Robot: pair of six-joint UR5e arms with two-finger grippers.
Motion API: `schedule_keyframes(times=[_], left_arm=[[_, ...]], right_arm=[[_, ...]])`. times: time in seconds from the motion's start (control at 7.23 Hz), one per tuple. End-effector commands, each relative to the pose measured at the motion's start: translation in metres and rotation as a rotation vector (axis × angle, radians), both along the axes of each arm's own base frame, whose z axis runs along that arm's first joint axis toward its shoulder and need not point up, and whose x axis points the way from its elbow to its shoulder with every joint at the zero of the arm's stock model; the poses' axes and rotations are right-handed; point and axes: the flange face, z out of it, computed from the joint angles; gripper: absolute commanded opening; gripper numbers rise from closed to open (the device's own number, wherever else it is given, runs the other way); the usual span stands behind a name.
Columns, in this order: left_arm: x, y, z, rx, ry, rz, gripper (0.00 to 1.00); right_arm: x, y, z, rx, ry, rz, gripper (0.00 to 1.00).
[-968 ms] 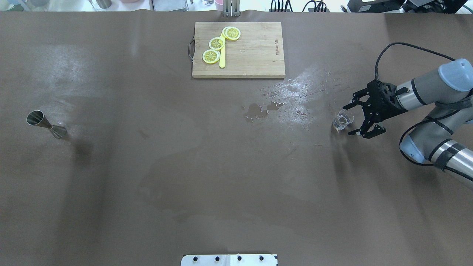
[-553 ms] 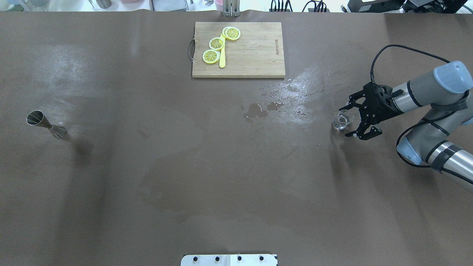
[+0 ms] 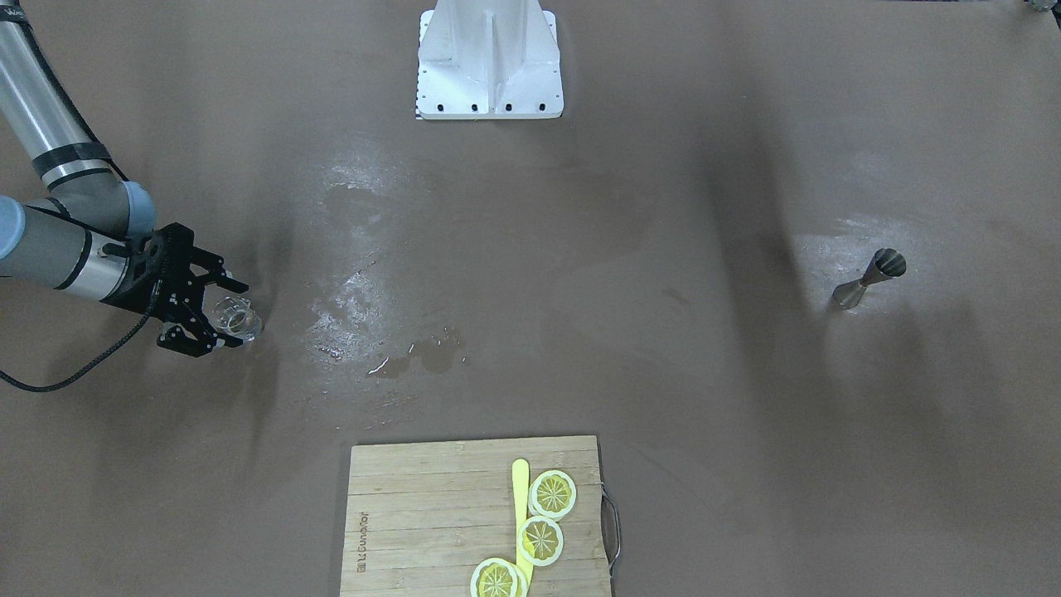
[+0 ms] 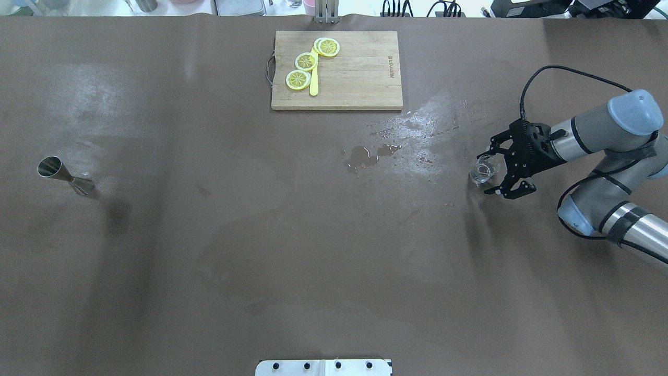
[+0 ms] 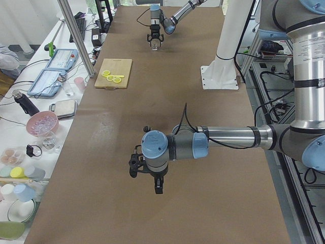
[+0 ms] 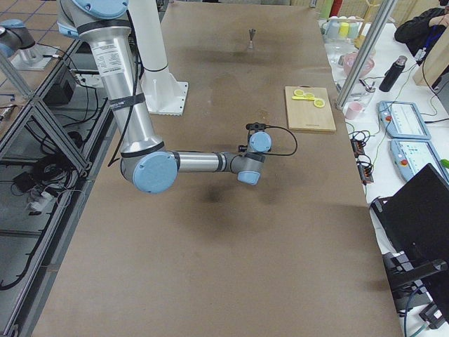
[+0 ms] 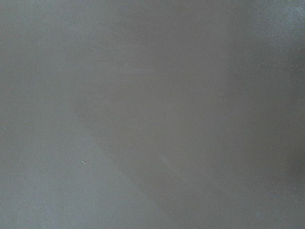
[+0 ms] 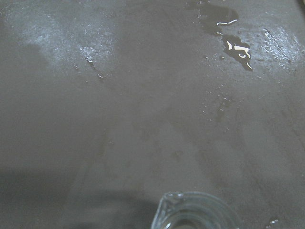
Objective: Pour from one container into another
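Note:
A small clear glass cup (image 4: 483, 171) with liquid stands on the brown table at the right. My right gripper (image 4: 486, 174) is open, one finger on each side of the cup, and I see no contact. The front-facing view shows the same cup (image 3: 240, 320) between the spread fingers of the gripper (image 3: 225, 318). In the right wrist view only the cup's rim (image 8: 195, 213) shows at the bottom edge. A steel jigger (image 4: 66, 176) stands far left. My left gripper (image 5: 150, 175) appears only in the exterior left view, open and empty.
A wooden cutting board (image 4: 360, 78) with lemon slices (image 4: 306, 61) and a yellow knife sits at the back centre. A wet spill (image 4: 370, 155) lies left of the cup. The robot's white base plate (image 4: 323, 367) is at the front edge.
My right gripper has barely moved, and the cup still sits between its open fingers near their tips. The jigger and cup have not moved.

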Motion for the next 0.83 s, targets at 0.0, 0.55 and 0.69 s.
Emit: schedule_keyframes(times=[0.0,0.55,0.69], left_arm=[[0.008,-0.009,-0.016,0.068,0.102,0.002,0.99],[0.021,-0.021,-0.052,0.298,0.222,0.032,0.99],[0.024,-0.016,-0.060,0.337,0.226,0.041,0.99]], right_arm=[[0.002,-0.001,0.000,0.000,0.000,0.004,0.72],[0.016,-0.012,0.000,-0.009,0.005,0.032,0.12],[0.024,-0.017,-0.002,-0.007,0.004,0.045,0.00]])
